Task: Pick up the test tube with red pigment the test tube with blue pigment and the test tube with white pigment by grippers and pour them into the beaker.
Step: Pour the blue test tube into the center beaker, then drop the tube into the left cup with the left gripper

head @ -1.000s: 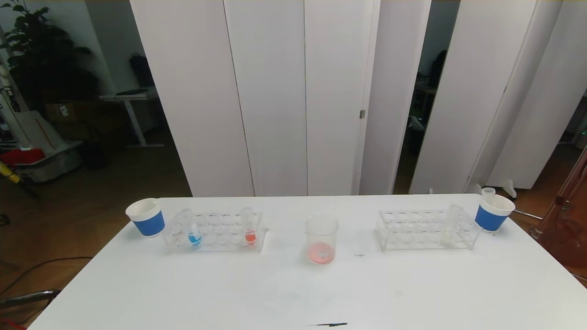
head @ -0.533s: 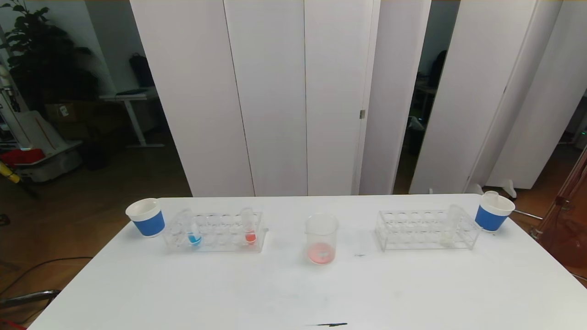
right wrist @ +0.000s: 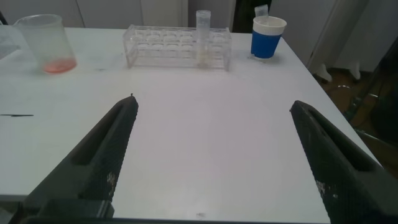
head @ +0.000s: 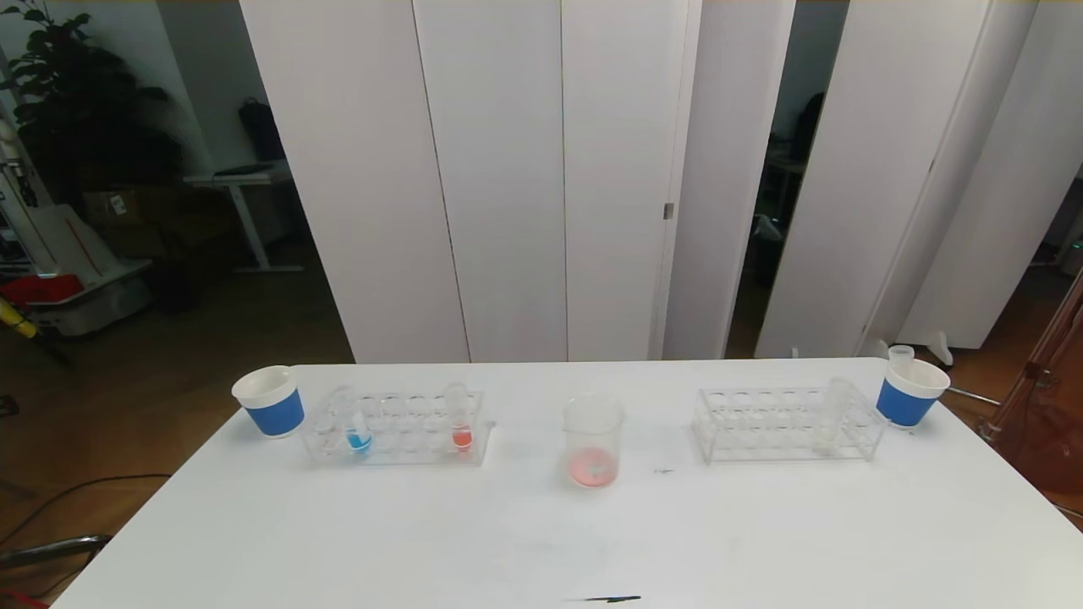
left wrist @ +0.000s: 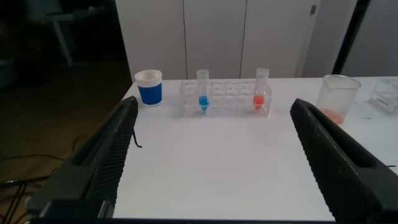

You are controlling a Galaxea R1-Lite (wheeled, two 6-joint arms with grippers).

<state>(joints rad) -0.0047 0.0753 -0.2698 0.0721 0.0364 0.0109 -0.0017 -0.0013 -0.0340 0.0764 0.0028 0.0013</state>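
The beaker [head: 593, 440] stands mid-table with a little pinkish-red liquid in it. The test tube with blue pigment [head: 357, 427] and a red-orange tube [head: 459, 420] stand upright in the left clear rack [head: 398, 436]. The test tube with white pigment [head: 833, 414] stands in the right clear rack [head: 783, 427]. Neither gripper shows in the head view. My left gripper [left wrist: 214, 102] is open and empty, well short of the left rack [left wrist: 227, 102]. My right gripper [right wrist: 214, 102] is open and empty, short of the right rack [right wrist: 168, 48] and the white tube [right wrist: 203, 37].
A blue-banded paper cup [head: 269, 400] stands left of the left rack. Another [head: 909, 392] stands at the table's right corner with a small clear tube [head: 901, 353] in it. A black mark [head: 611, 600] lies near the front edge.
The small clear tube in the right cup stayed in place. Only my left gripper has moved, upward.
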